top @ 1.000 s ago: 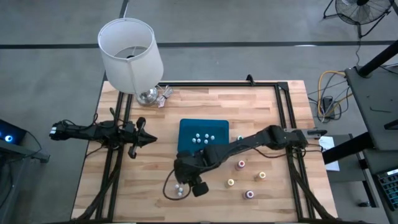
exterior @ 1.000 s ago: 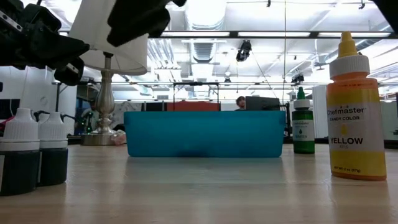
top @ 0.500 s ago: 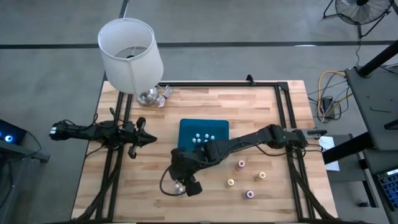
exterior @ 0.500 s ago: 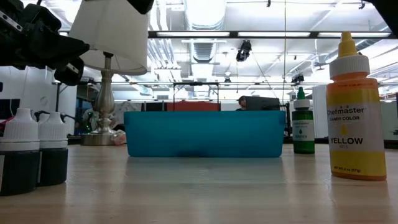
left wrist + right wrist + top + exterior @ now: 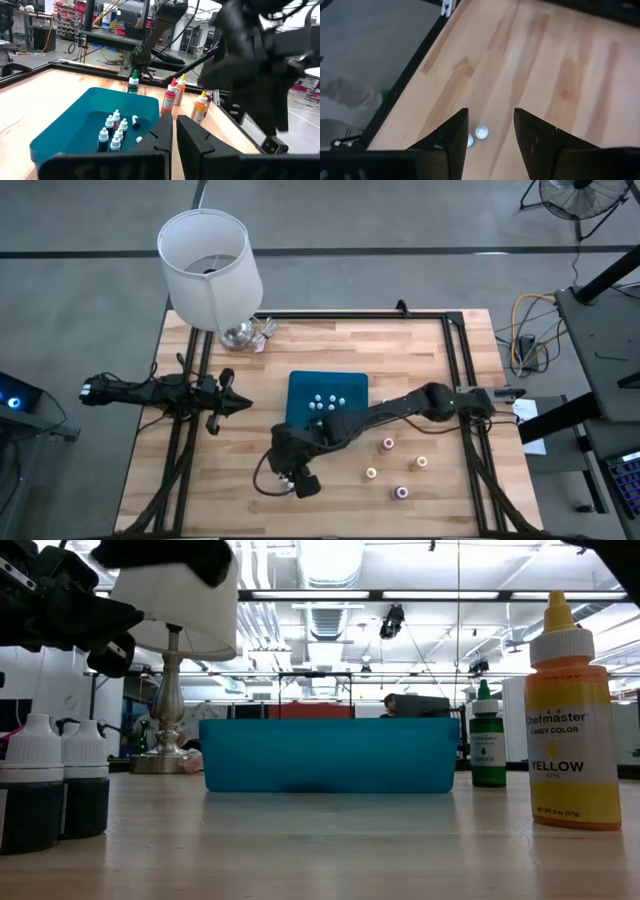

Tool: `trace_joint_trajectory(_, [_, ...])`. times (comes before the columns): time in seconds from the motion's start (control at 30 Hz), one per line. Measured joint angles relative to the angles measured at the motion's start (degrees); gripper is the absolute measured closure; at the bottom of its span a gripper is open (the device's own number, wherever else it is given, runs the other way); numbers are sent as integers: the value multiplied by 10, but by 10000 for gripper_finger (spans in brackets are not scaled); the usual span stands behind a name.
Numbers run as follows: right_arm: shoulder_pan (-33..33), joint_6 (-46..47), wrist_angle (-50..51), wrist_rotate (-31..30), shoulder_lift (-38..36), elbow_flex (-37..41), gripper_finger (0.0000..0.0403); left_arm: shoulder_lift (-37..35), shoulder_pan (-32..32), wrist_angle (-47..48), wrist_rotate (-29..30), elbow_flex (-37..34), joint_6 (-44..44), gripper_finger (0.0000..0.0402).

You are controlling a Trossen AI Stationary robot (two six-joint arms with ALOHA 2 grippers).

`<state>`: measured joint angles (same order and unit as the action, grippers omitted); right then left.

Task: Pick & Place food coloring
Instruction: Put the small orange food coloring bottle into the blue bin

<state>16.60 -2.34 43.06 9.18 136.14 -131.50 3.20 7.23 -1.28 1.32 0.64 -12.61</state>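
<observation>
Two tiny dark bottles with white caps [image 5: 481, 132] stand side by side on the wood near the table's near-left part, and also show in the low view [image 5: 35, 785]. My right gripper [image 5: 292, 478] hovers above them, pointing down and open, with the caps seen between its fingers [image 5: 490, 112]. Several food coloring bottles with coloured tops stand to its right: pink [image 5: 388, 445], orange [image 5: 421, 462], yellow [image 5: 371, 474], pink [image 5: 402, 492]. The blue tray [image 5: 352, 383] holds several white-capped bottles [image 5: 114, 129]. My left gripper [image 5: 240, 406] waits at the table's left, shut.
A lamp with a white shade [image 5: 208, 265] stands at the far left corner. A green bottle [image 5: 487, 748] stands right of the tray, and a yellow bottle [image 5: 572, 730] stands nearer the near edge. Bare wood lies along the near edge and the far right.
My right gripper has moved toward the table's left edge, coming over the two white-capped bottles that earlier showed beside it in the high view. It has stayed open. The bottles and the tray have kept their places.
</observation>
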Motion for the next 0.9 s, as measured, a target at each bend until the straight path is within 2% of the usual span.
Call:
trace_joint_trajectory(0.33, [3,-87,-16,32,33,-1,252,0,0,0,0,0,0,402])
trace_joint_trajectory(0.9, [-2,-192,-32,33,51,25,252,0,0,0,0,0,0,402])
